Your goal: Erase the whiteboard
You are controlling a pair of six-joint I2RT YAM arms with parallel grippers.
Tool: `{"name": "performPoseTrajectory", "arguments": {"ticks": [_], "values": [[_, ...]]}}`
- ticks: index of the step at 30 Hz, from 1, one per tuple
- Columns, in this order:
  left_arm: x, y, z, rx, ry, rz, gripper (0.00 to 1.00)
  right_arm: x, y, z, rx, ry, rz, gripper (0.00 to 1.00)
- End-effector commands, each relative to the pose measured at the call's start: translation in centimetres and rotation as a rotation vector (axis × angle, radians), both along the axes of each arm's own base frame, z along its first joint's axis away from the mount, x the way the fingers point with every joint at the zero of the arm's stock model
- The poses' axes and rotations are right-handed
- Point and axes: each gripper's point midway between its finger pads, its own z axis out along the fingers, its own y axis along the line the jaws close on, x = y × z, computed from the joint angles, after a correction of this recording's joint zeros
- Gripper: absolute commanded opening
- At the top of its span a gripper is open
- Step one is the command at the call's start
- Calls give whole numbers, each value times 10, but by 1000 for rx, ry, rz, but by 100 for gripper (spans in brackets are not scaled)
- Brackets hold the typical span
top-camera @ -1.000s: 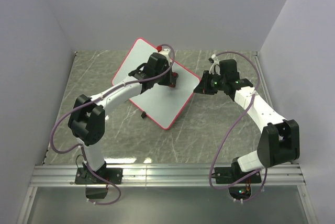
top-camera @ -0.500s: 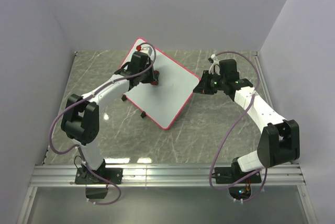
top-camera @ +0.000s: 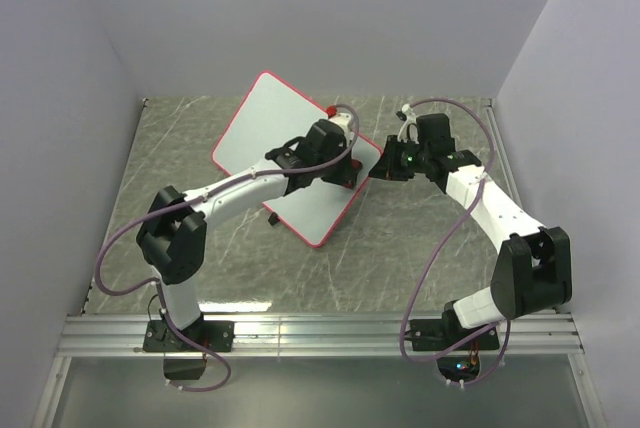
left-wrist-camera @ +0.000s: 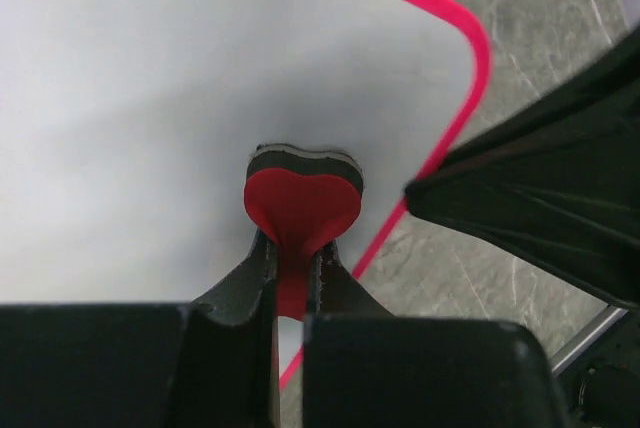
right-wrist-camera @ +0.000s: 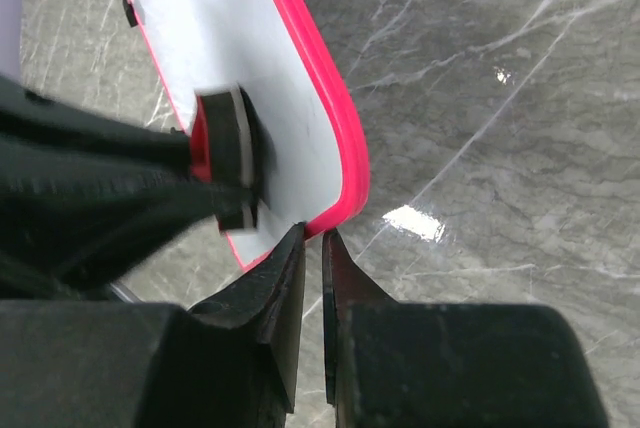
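Red eraser [left-wrist-camera: 303, 206] on whiteboard [left-wrist-camera: 150, 78], left fingers [left-wrist-camera: 240, 283] clamped

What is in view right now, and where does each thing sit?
whiteboard: one, white with red frame, tilted up off the table, turned diagonally.
eraser: one, red heart on dark pad, pressed on the whiteboard near its right corner.
clip: one seen, black, whiteboard's near-left edge.
table: one, grey marbled.
rail: one, silver, near table edge.
left gripper: shut on the eraser.
right gripper: shut on the whiteboard's right corner.
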Motion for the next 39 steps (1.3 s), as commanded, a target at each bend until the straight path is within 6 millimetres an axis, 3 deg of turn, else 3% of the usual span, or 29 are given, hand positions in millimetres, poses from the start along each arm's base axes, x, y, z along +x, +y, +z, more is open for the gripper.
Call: {"name": "performPoseTrajectory", "arguments": {"ticks": [1,5,9,12,14,17,18,19,21,22,24,28,30,31,33,34,35,36,37,39], "values": [[27,38,-14,48,32,124,0,-8,30,29,74,-92,120,4],[52,90,-16,59,40,247,0,-11,28,29,67,-100,117,4],[77,155,-11,104,15,399,0,-11,26,31,60,-105,110,4],[85,184,-4,128,-3,452,0,-9,26,34,61,-115,106,4],[85,193,2,148,-18,461,0,-7,27,39,62,-127,103,5],[81,202,24,151,-55,480,0,-3,27,48,62,-146,99,28],[79,204,27,149,-59,485,0,-2,27,50,58,-152,97,55],[77,205,30,145,-59,491,0,1,26,54,59,-163,93,67],[70,210,37,135,-59,504,0,3,26,58,58,-175,85,87],[67,212,39,133,-56,509,0,4,26,60,60,-181,83,92],[60,218,46,131,-65,523,0,6,24,64,59,-197,72,99],[41,236,48,169,-57,565,0,7,19,78,45,-237,49,100],[23,249,37,208,-18,587,0,6,14,91,31,-272,32,100],[8,255,18,235,38,597,0,8,8,102,16,-307,-1,100],[-11,257,6,217,81,595,0,6,0,112,-1,-334,-26,100],[-28,260,-19,230,145,598,0,8,-9,117,-21,-351,-61,100],[-39,260,-24,211,167,597,1,4,-12,125,-23,-369,-72,100],[-48,260,-34,205,197,598,4,1,-17,124,-39,-361,-83,100],[-67,261,-57,207,271,597,11,-1,-22,124,-49,-359,-98,100],[-83,261,-70,179,317,609,21,-9,-30,127,-60,-362,-120,100]]}}
